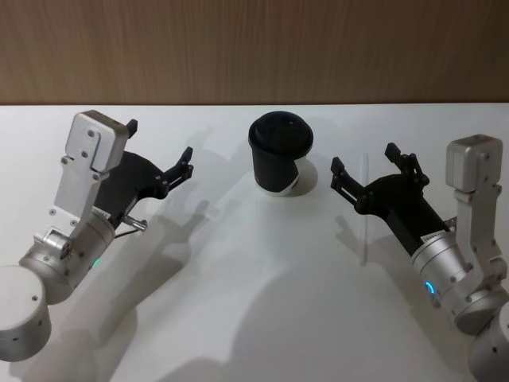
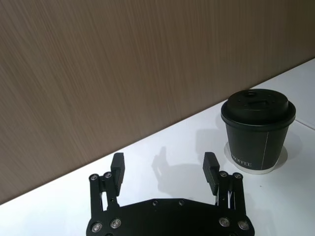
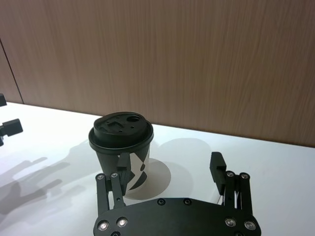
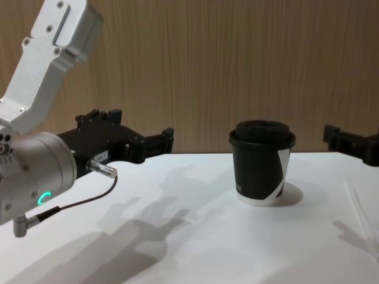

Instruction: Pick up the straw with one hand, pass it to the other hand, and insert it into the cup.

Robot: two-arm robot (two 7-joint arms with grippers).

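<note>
My right gripper hovers, fingers apart, just over the long thin white plastic straw lying flat. The short black lidded paper cup stands between it and my left gripper, also spread wide.

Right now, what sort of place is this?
Probably a robot test bench: a white table against a wood-panel wall, a cup and a straw on it, the left gripper and right gripper open either side.

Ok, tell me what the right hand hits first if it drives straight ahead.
Probably the cup: it stands ahead of the right hand, slightly off its centre line, so a glancing touch or a near miss is possible.
</note>
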